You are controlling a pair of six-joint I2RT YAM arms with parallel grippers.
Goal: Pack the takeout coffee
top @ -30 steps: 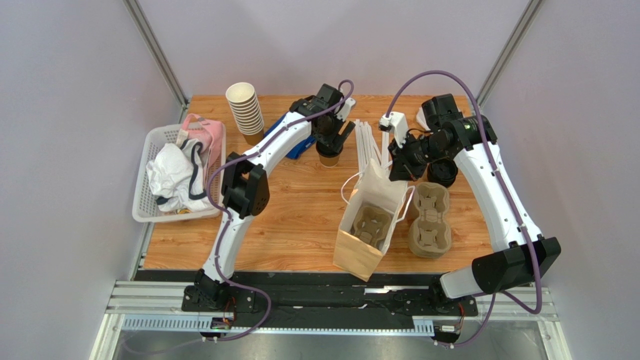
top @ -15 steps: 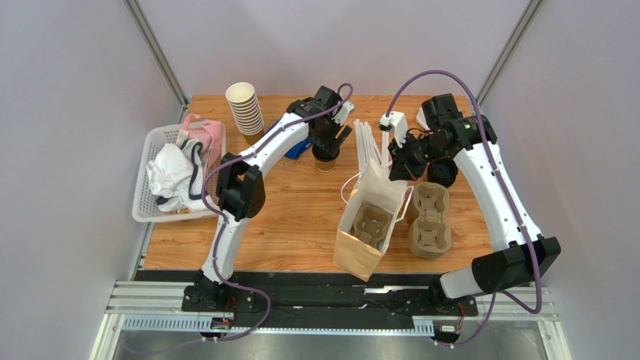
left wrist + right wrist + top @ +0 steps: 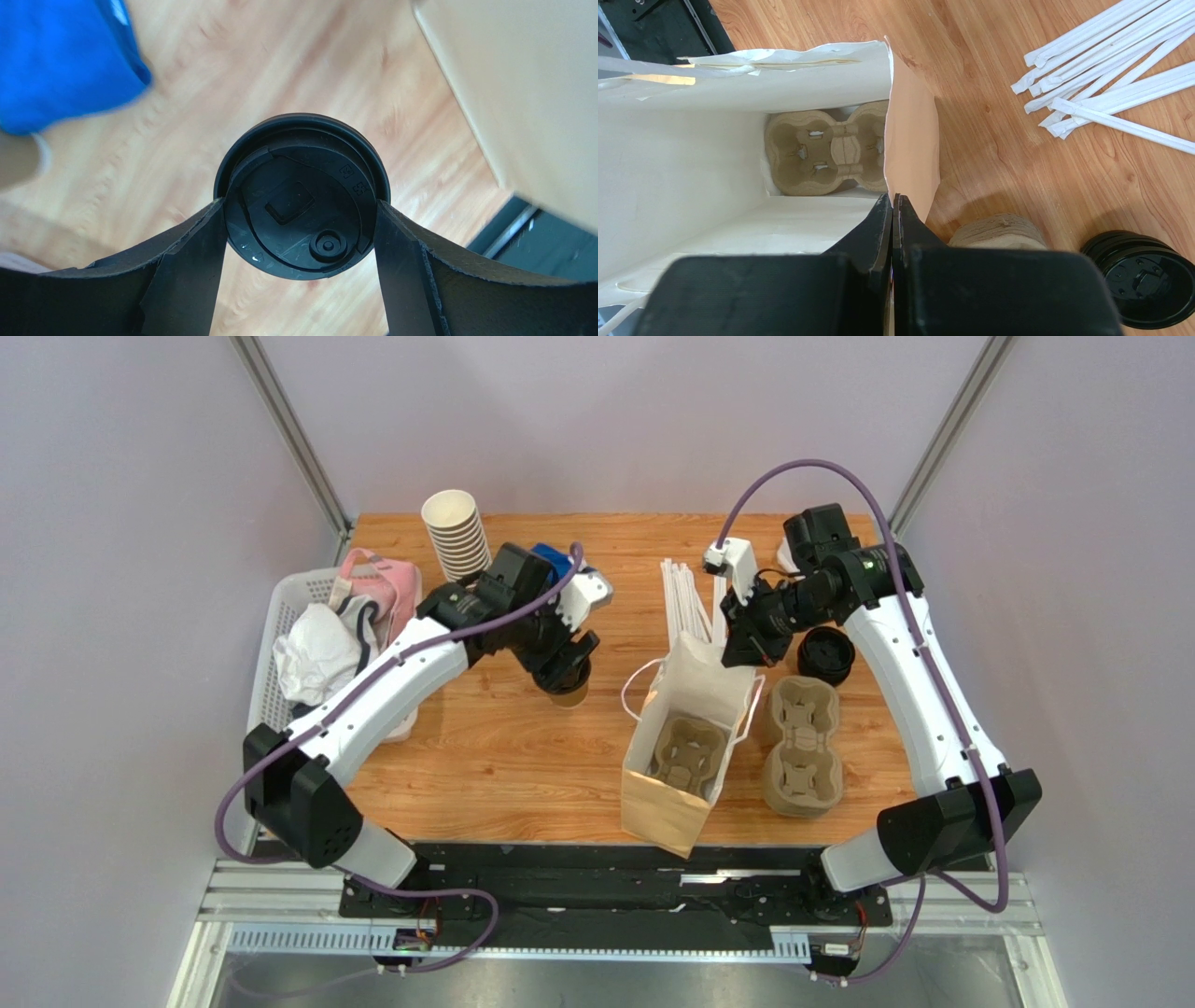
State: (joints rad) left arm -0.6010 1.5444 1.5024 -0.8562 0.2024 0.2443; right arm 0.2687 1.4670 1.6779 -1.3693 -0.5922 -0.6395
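The takeout coffee [image 3: 570, 679], a brown paper cup with a round black lid [image 3: 302, 196], is between the fingers of my left gripper [image 3: 567, 661] over the wood, left of the bag. In the left wrist view my left gripper [image 3: 300, 210] is shut on it, both fingers pressing the lid's sides. The kraft paper bag [image 3: 671, 791] stands open at the front middle with a pulp cup carrier [image 3: 693, 753] inside. My right gripper [image 3: 737, 647] is shut on the bag's far rim. In the right wrist view my right gripper [image 3: 893, 206] pinches the rim, and the carrier [image 3: 826, 150] lies at the bottom.
A stack of lidless cups [image 3: 457, 543] and a blue object [image 3: 556, 560] are at the back left. A white basket [image 3: 269, 711] of cloths sits at the left edge. Wrapped straws [image 3: 683, 599], loose black lids [image 3: 825, 655] and a spare carrier [image 3: 802, 745] lie right of the bag.
My left arm has swung left and carried the lidded cup from the back middle toward the front left. The right gripper still holds the bag's rim.
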